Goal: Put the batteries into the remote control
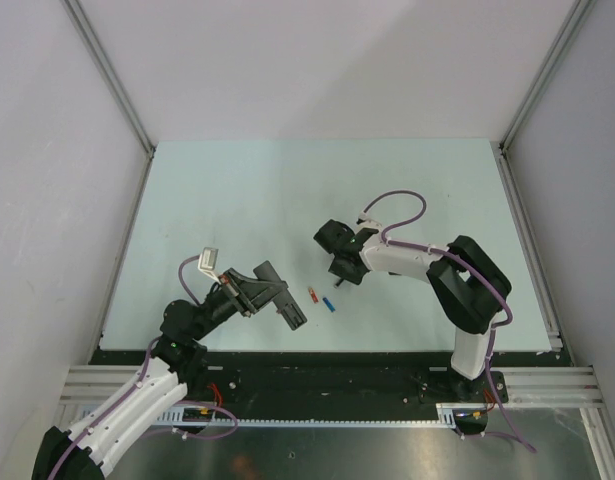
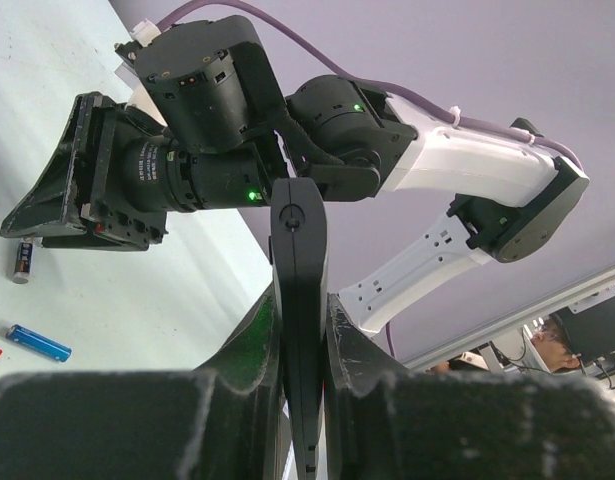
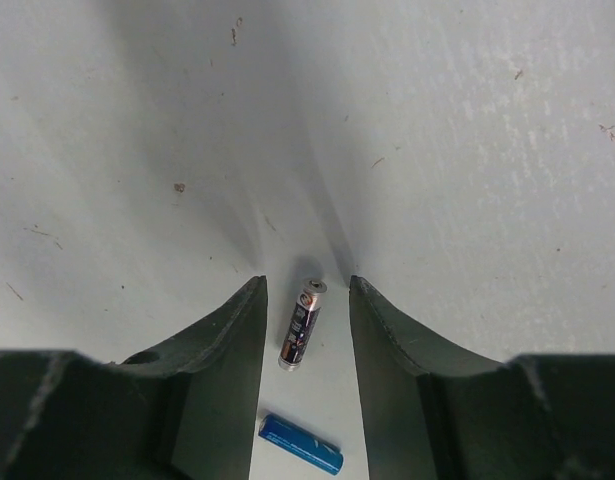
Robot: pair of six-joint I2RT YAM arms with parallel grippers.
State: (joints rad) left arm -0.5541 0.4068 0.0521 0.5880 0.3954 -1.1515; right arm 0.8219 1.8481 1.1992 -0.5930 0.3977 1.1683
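One slim black remote control (image 2: 297,230) clamped in left tool (image 2: 302,305), right tool (image 3: 307,285) parted — over dark battery (image 3: 301,328)

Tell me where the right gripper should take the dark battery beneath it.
Across its middle, from straight above. The dark battery lies flat, lengthwise in the gap of the open right gripper, so its fingers would close on the round sides. The blue battery lies clear.

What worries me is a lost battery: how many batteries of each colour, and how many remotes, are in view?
Dark battery: 1
Blue battery: 1
Red battery: 1
Remote control: 1
Total: 4 things, 3 of them batteries.
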